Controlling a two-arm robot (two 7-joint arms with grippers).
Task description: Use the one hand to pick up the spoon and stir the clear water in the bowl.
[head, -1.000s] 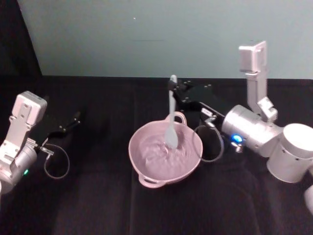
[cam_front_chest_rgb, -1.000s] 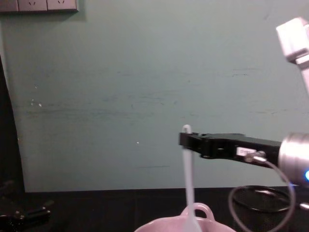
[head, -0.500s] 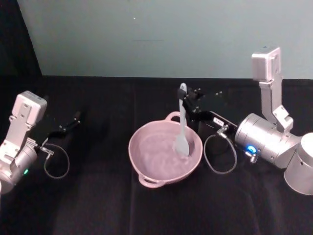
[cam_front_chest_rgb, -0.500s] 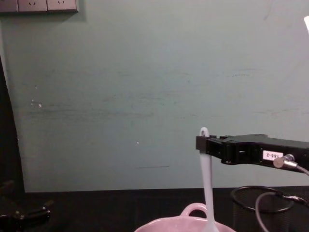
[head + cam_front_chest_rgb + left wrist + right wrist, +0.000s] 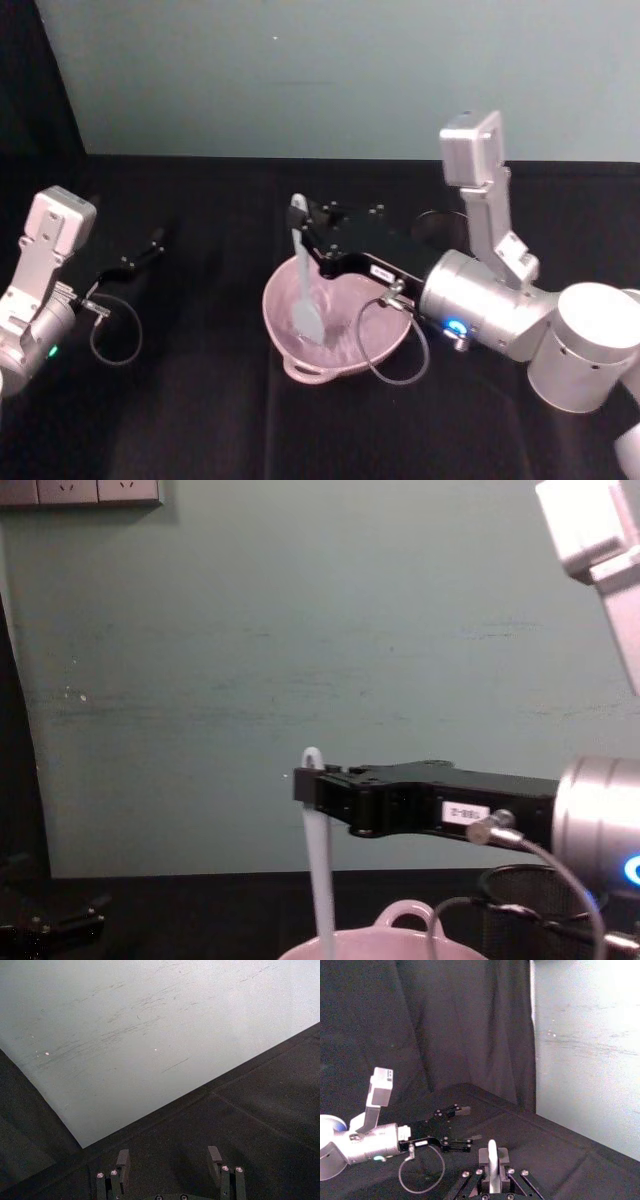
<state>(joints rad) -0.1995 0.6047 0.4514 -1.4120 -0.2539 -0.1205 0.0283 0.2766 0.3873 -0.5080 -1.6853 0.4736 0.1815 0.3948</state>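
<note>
My right gripper (image 5: 305, 236) has its jaws clenched on the spoon (image 5: 303, 290) near the handle top. The spoon's head dips into the bowl (image 5: 272, 318) at centre frame, close to the left wall. I worry a wide sweep would knock that wall and slop water. The left gripper (image 5: 145, 250) idles at far left, jaws released.

The right gripper (image 5: 304, 785) bears a small white label (image 5: 463, 813) (dark characters, too blurred to read).

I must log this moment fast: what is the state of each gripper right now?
Left gripper: open, holding nothing.
Right gripper: closed on the spoon, near its handle end.
</note>
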